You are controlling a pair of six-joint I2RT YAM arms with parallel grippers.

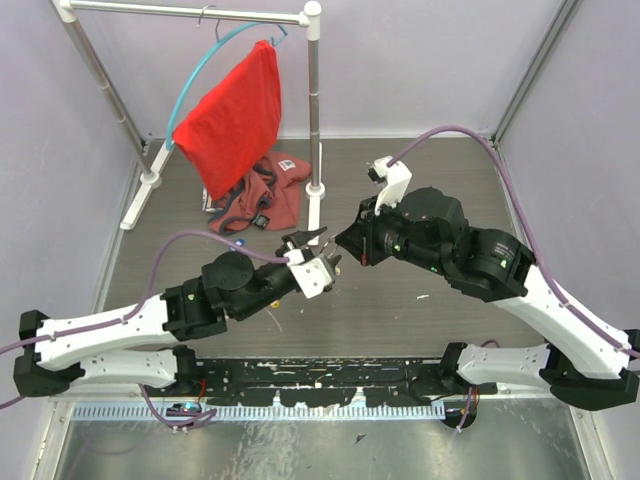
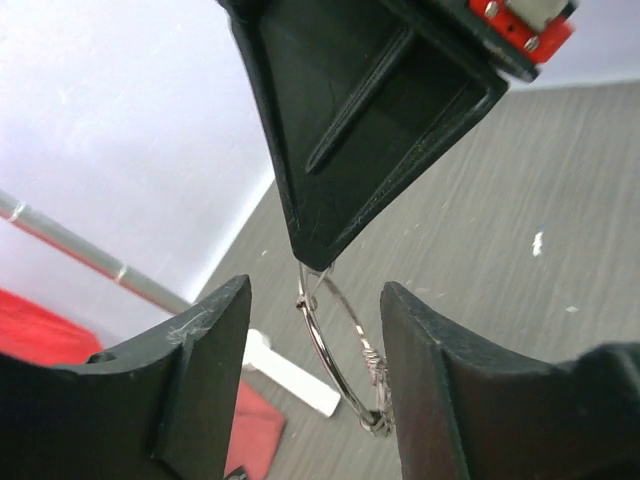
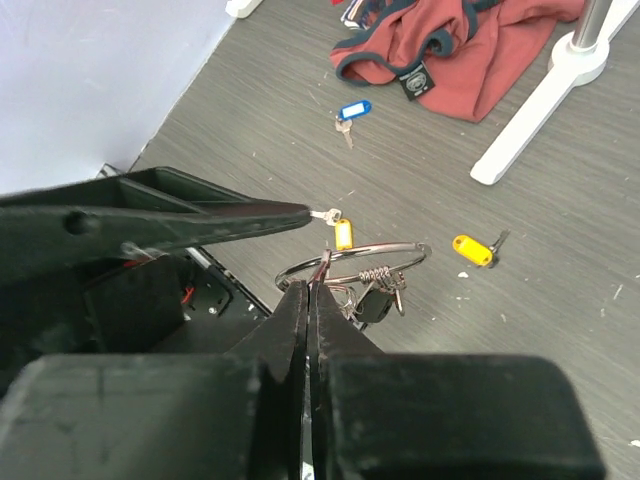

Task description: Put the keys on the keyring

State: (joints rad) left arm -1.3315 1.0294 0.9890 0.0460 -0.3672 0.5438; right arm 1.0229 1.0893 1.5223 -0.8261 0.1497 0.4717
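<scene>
The right tool (image 3: pixel 312 285) is shut tight on the keyring (image 3: pixel 385 246). Its two black tips pinch the thin silver wire low in the middle of the right wrist picture. The keyring is held up in the air above the tabletop (image 1: pixel 420 320). In the top picture that spot is in the middle, where the two tools meet. A small dark thing (image 3: pixel 375 302) hangs from the ring next to its little wire coil. I cannot tell if it is a key.

The left tool (image 2: pixel 315 296) is open. In the left wrist picture its two fingers (image 2: pixel 200 370) stand at the bottom, one on each side of the ring. The right tool's tip comes down from the top and holds the wire. The ring's coil is very close to the finger on the right. I cannot tell if they touch.

A blue key (image 3: pixel 350 112) lies on the tabletop in the upper middle of the right wrist picture, near a pile of red clothes (image 3: pixel 450 50). A yellow key (image 3: pixel 472 248) lies just right of the ring. Another yellow tag (image 3: pixel 343 233) shows just above the ring. I cannot tell if it lies down or hangs.

At the upper left of the top picture, a red cloth (image 1: pixel 235 120) hangs on a teal hoop (image 1: pixel 195 75) from a rack (image 1: pixel 314 100).
</scene>
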